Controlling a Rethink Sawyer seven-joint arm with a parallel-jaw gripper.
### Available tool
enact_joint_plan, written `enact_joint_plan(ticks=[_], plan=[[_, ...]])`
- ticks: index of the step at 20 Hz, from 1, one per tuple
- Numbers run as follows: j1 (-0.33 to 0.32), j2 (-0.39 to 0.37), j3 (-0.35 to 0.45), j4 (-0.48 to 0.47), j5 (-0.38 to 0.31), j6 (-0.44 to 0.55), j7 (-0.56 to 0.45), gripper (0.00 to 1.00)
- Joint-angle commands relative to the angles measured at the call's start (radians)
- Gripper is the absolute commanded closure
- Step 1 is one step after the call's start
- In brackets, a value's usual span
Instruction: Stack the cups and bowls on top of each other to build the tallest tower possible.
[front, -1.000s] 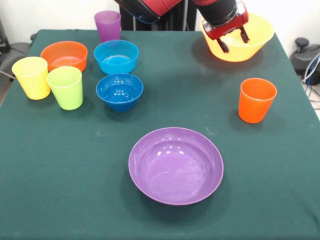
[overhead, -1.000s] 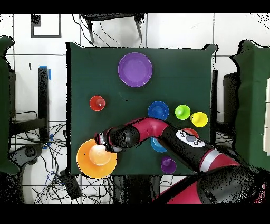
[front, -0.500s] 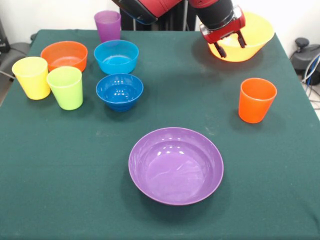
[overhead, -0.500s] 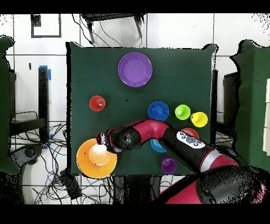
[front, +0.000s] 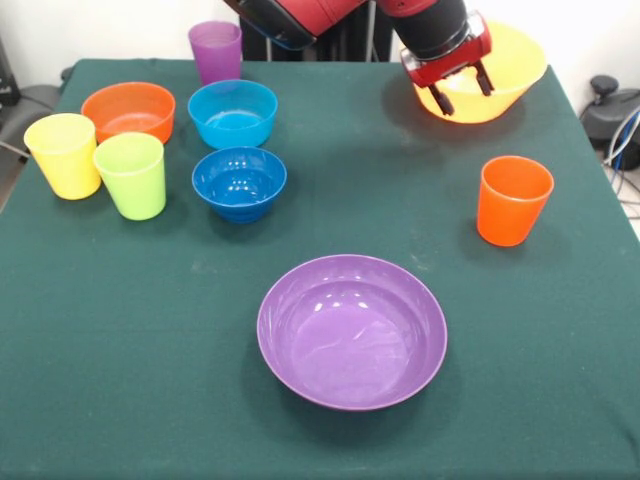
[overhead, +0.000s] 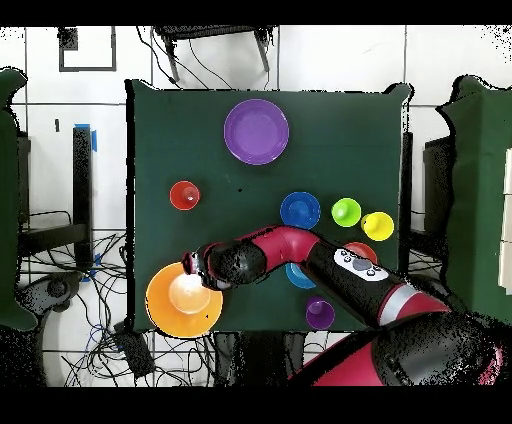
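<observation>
One yellow-orange bowl (front: 500, 85) sits at your table's far corner by the robot, w/ gripper (front: 462, 88) over its rim, fingers spread, nothing pinched. Orange-red cup (front: 513, 200) near; purple bowl (front: 352, 330) well apart, nr front.

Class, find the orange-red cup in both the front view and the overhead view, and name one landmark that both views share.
Front view: orange-red cup, right of centre.
Overhead view: orange-red cup, left of centre.
Shared landmark: the wide purple bowl, standing apart from the cup in both.
</observation>
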Motion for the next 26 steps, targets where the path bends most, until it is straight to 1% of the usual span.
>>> enact_joint_plan(ticks=[1,5,6,8,10,17,20,25,26], plan=[[0.009,0.048,-0.048,-0.023,-0.084,-0.013,-0.105,1.00],[0.008,0.037,-0.043,-0.013,-0.102,-0.062,-0.086,1.00],[0.017,0.021,-0.050,-0.010,-0.107,-0.087,-0.059,1.00],[0.032,-0.008,-0.059,-0.005,-0.098,-0.097,-0.023,1.00],[0.034,-0.005,-0.065,-0.010,-0.095,-0.114,-0.004,1.00],[0.039,-0.004,-0.067,-0.019,-0.090,-0.143,0.005,1.00],[0.038,-0.018,-0.064,-0.008,-0.083,-0.150,0.010,1.00],[0.034,-0.030,-0.057,0.004,-0.067,-0.134,-0.004,1.00],[0.026,-0.019,-0.046,0.008,-0.054,-0.112,-0.019,0.00]])
